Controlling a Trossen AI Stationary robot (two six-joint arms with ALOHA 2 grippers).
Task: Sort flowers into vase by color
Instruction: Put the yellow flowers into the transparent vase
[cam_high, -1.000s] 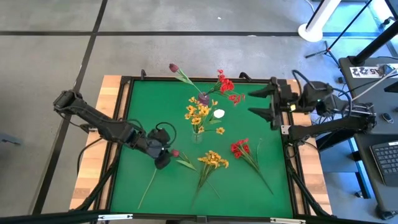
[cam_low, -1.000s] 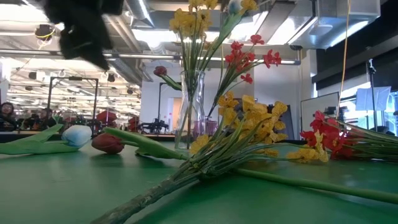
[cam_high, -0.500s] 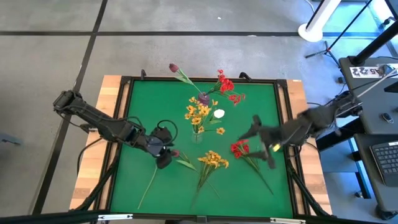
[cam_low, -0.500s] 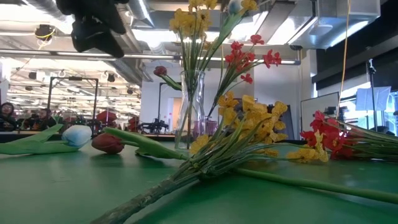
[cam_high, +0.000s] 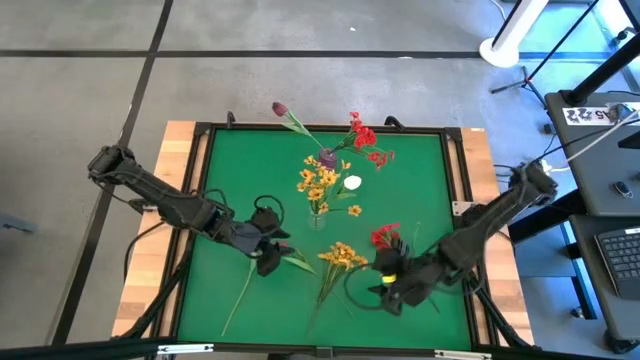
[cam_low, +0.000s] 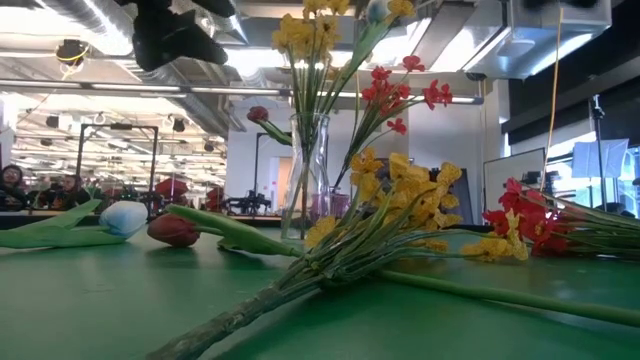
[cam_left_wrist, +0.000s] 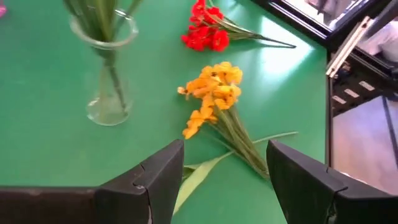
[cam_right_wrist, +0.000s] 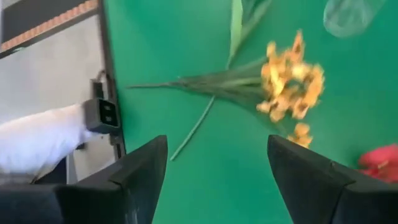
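High view: the right claw (cam_high: 393, 285) is hovering wide just beside the yellow flowers (cam_high: 342, 257) lying on the green surface (cam_high: 230, 180); the left claw (cam_high: 268, 252) is waiting wide over a maroon bud's stem. Left wrist view: the glass vase (cam_left_wrist: 107, 93) is standing near the yellow cluster, with open green around.

A glass vase (cam_high: 318, 214) full of stems blocks the middle of the green desk (cam_high: 225, 180). Yellow flowers (cam_high: 341, 258) and red flowers (cam_high: 386, 238) lie across the near half. The far-right corner looks open, apparently bare.
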